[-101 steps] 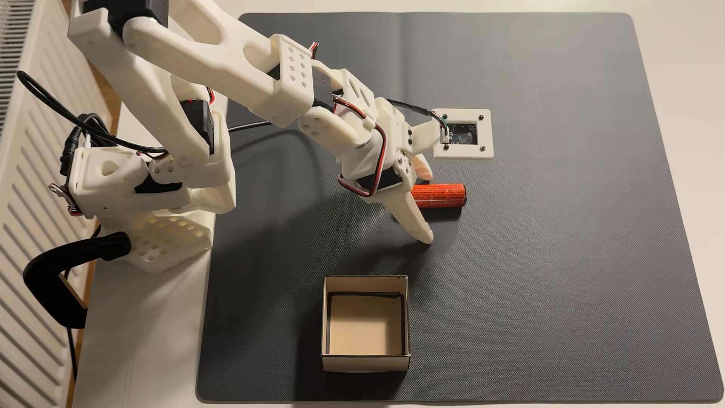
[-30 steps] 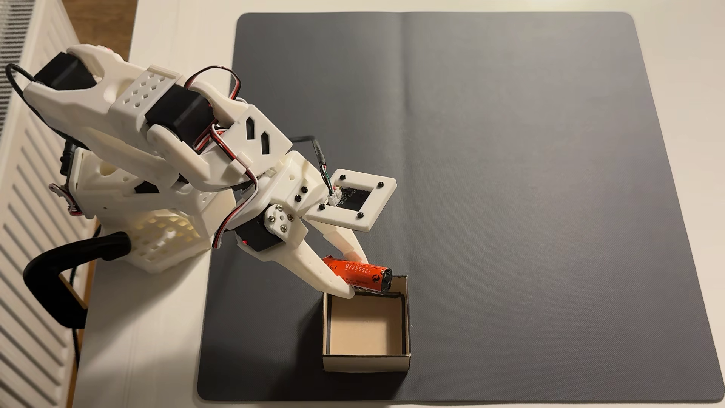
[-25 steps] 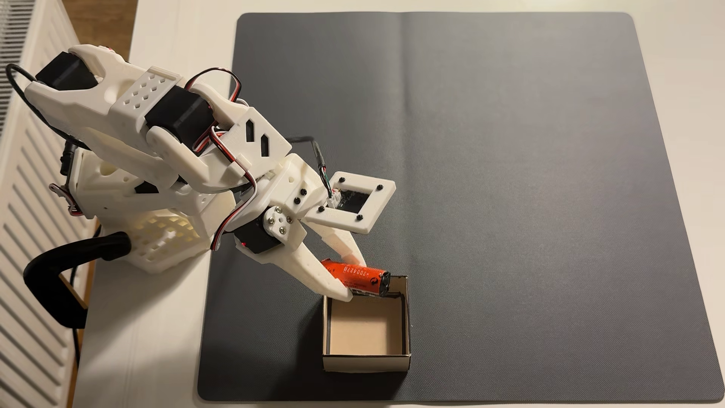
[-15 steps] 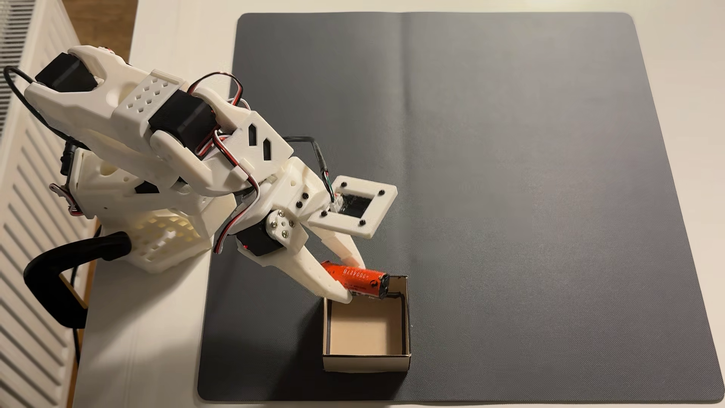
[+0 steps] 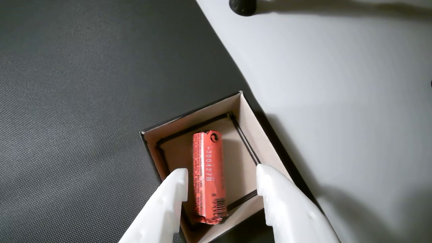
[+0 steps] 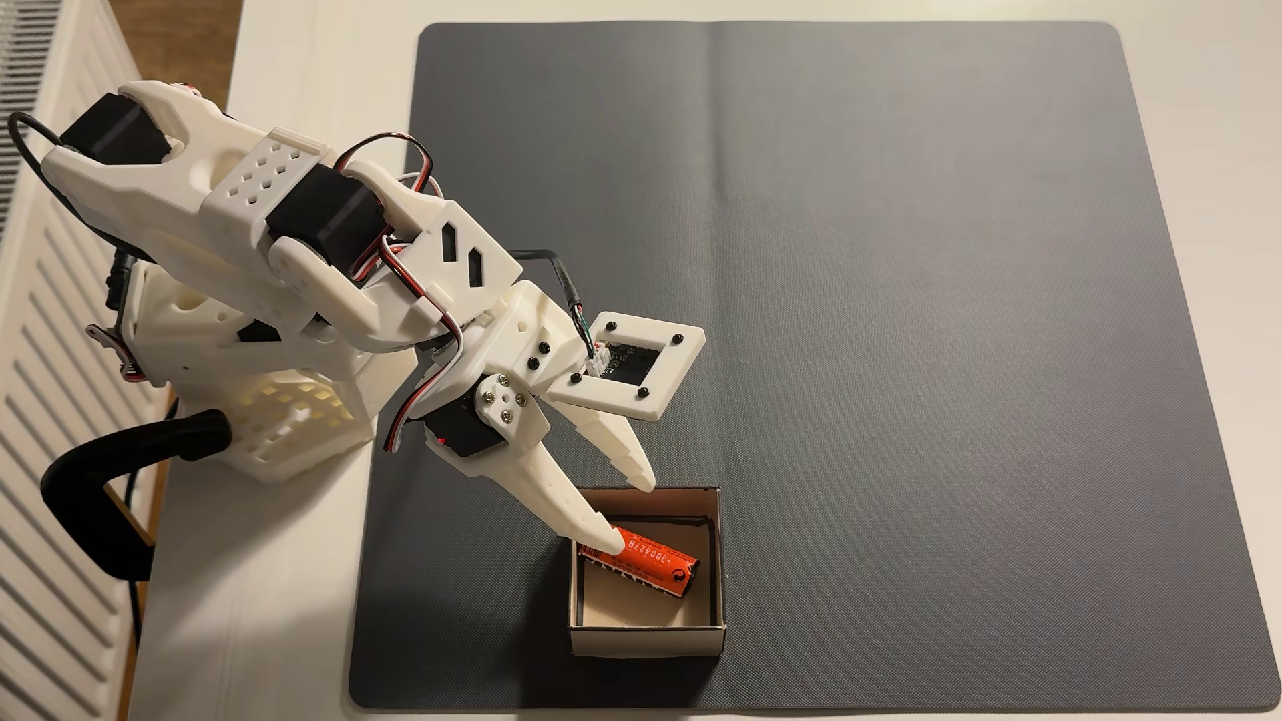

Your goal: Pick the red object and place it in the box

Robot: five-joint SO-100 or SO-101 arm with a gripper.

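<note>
The red object, an orange-red cylinder with dark print, lies slanted on the floor of the box. The box is small, square and cream-beige, with a black line around its inner bottom. My white gripper hangs open over the box's far-left corner in the fixed view. Its fingers stand a little apart and hold nothing. In the wrist view the cylinder lies below and between the two fingertips, free of them.
The box stands on a dark grey mat near its front edge. The arm's base is clamped at the white table's left side, beside a radiator. To the right of the box the mat is bare.
Half a second ago my gripper held the red object above the box's far edge. Now the fingers have spread and the object has dropped onto the box floor.
</note>
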